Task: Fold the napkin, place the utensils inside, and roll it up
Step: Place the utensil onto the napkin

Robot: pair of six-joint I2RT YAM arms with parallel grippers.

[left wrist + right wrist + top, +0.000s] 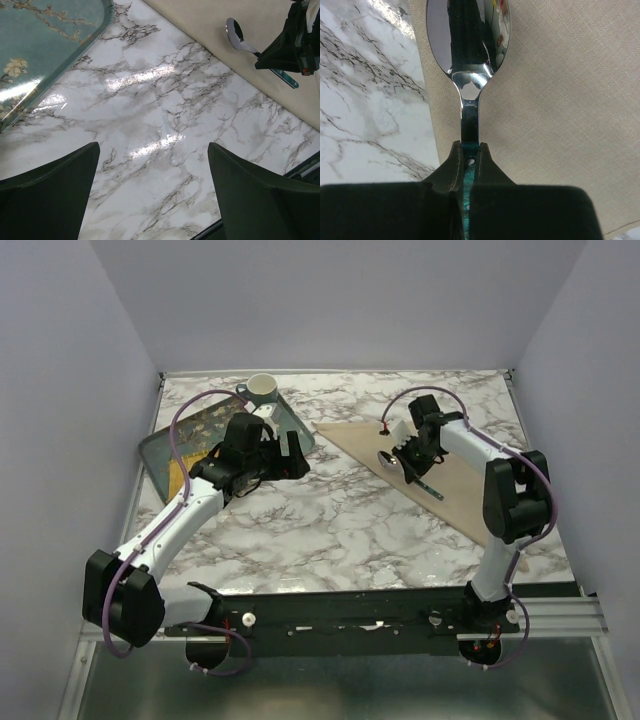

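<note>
The right hand (pixel 468 162) is clenched on the spoon (pixel 468 50) by its teal handle, bowl ahead of it over the napkin (pixel 560 100), whose edge runs just beside it (bare table (pixel 365 100) beyond). Let go here, the spoon might straddle that edge. The left hand (pixel 152 150) hangs released.

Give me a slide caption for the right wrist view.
Right gripper clamps the spoon by its teal handle, bowl over the beige napkin, marble table at left.

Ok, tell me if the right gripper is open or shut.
The right gripper is shut on the spoon: its fingers pinch the teal handle, bowl over the napkin.
</note>
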